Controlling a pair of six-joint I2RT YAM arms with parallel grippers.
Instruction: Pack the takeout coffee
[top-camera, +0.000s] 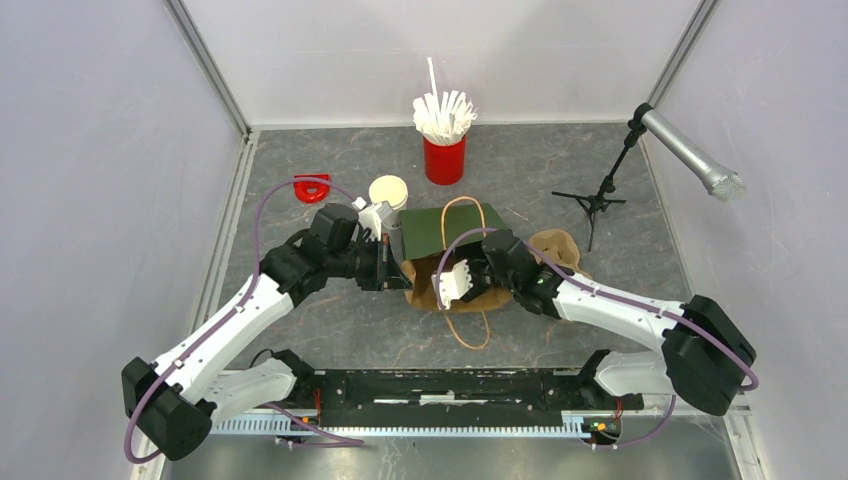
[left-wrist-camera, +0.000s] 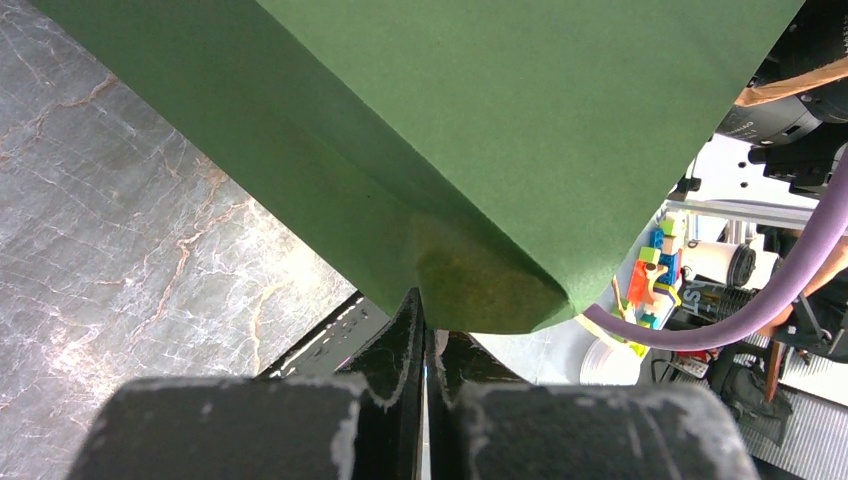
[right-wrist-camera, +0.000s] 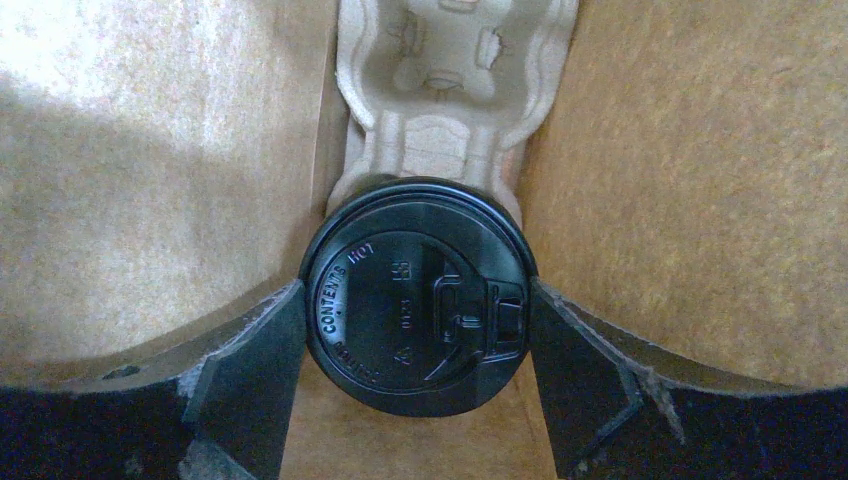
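Coffee (right-wrist-camera: 400, 280) sits inside the paper bag (top-camera: 450, 228), seen from straight above in the right wrist view, so only its round black lid shows and the cup body is hidden beneath it. The right gripper (right-wrist-camera: 417, 310) has hold of it: the jaws stand wide apart, one dark finger (right-wrist-camera: 255, 355) pressed to the left rim of the lid and the other to the right rim. Brown inner walls of the bag rise on both sides, and a moulded pulp cup carrier (right-wrist-camera: 450, 60) lies on the bag's floor, just behind the lid and partly under it. From the top camera the bag rests on the grey marbled table (top-camera: 330, 320) between the two arms, green outside and brown inside, with its open mouth facing the arm bases and the right arm reaching into it. The left gripper (left-wrist-camera: 425, 320) is at the bag's left edge, its jaws closed tight on a folded green corner. Behind the bag stand a stack of white cups (top-camera: 388, 192) and a red cup of white sticks (top-camera: 445, 158).
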